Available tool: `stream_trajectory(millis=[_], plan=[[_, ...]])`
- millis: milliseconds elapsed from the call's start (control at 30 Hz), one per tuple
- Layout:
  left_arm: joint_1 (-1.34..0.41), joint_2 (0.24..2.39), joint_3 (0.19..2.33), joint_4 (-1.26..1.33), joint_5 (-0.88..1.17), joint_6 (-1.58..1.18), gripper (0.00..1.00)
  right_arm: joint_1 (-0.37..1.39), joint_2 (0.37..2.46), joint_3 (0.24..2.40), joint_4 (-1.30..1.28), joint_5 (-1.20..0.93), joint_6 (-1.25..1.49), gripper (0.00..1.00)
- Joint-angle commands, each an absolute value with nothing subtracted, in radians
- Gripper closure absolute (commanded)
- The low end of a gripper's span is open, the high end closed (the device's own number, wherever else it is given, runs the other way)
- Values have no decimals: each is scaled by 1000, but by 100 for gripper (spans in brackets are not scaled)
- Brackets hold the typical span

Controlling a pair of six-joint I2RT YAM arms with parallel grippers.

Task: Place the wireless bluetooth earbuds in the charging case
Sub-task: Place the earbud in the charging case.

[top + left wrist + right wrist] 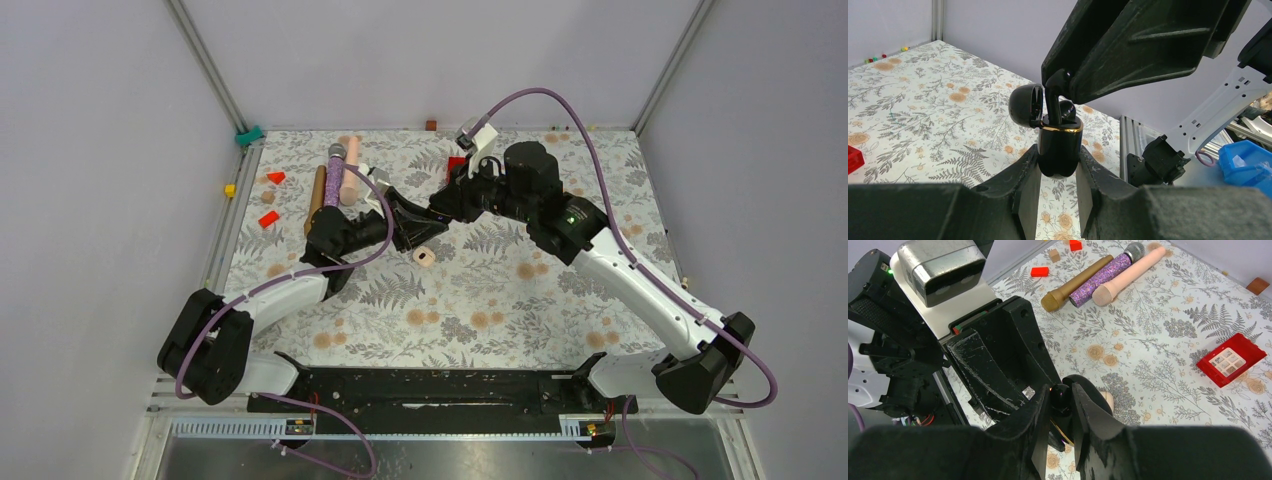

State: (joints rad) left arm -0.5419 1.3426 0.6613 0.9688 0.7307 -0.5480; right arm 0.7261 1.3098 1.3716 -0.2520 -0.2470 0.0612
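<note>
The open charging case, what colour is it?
Glossy black charging case with a thin gold band; clearest in the left wrist view.

Robot lab cell: grey walls (420,60), aluminium framing (207,62)

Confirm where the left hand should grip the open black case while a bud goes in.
Grip the black case low on its body, across its two sides, coming from below, as the left hand does now. The hinged lid stands open to one side and the earbud sits at the top, so the top must stay free.
</note>
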Motion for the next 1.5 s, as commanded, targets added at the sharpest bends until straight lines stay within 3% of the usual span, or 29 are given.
stream_trajectory(millis=[0, 1467], plan=[[-536, 1313, 679, 1071, 753, -545, 100, 736, 1299, 1358, -219, -242, 77, 73], [-534, 1304, 663, 1118, 811, -518, 100, 736, 1254, 1402, -272, -275, 87, 55]])
